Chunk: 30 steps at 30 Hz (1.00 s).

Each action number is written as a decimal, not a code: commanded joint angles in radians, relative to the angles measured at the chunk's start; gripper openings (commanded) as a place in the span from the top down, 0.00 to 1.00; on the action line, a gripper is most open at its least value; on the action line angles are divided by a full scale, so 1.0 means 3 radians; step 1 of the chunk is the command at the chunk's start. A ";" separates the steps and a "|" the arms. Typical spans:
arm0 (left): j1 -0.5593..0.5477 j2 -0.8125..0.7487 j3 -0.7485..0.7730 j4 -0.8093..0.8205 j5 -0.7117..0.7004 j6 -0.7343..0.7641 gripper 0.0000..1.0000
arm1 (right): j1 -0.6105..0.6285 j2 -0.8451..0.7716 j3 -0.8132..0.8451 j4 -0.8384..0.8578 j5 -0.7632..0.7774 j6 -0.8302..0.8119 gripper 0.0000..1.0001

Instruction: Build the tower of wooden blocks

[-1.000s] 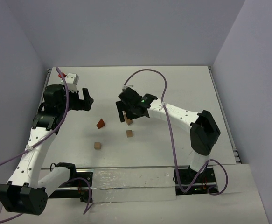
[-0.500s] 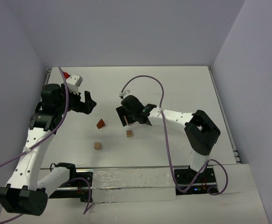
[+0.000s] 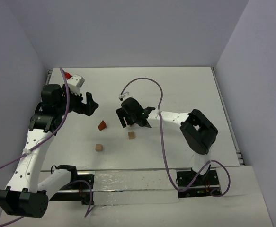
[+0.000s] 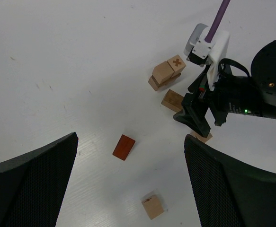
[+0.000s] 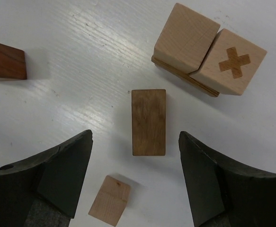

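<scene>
In the right wrist view a dark-brown oblong block (image 5: 148,122) lies flat on the table, its near end between the fingertips of my right gripper (image 5: 135,137). The jaws are open, with a gap on both sides. Beyond it, two tan cubes (image 5: 187,38), one marked with a cross (image 5: 235,61), rest on a thin slat. A reddish-brown wedge (image 5: 5,67) lies far left and a tan cube (image 5: 109,200) lies near. My left gripper (image 4: 130,141) hovers open high above the wedge (image 4: 124,147) and another tan cube (image 4: 153,207). From above, the right gripper (image 3: 128,119) hides the block cluster.
White tabletop with grey walls on three sides. Seen from above, the wedge (image 3: 102,125) and two loose tan cubes (image 3: 131,135) (image 3: 98,147) lie between the arms. A purple cable (image 3: 142,81) arcs over the right arm.
My right arm has reached further left and come down over the block cluster, and its jaws have narrowed. The left gripper has shifted slightly to the right.
</scene>
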 commanded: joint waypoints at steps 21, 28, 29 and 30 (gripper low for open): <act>0.0022 -0.0016 0.0195 -0.0043 0.0054 0.0056 0.01 | 0.0006 0.0319 0.0091 0.0111 0.0056 0.0067 0.34; 0.0022 -0.0020 0.0164 -0.0028 0.0069 0.0071 0.01 | 0.0051 0.0051 -0.0147 0.0175 -0.0180 -0.0211 0.64; 0.0022 -0.0024 0.0151 -0.0028 0.0081 0.0076 0.01 | 0.0060 -0.0010 -0.0216 0.0194 -0.0261 -0.0301 0.67; 0.0022 -0.0034 0.0144 -0.0028 0.0088 0.0077 0.01 | 0.0058 -0.0047 -0.0255 0.0199 -0.0328 -0.0417 0.68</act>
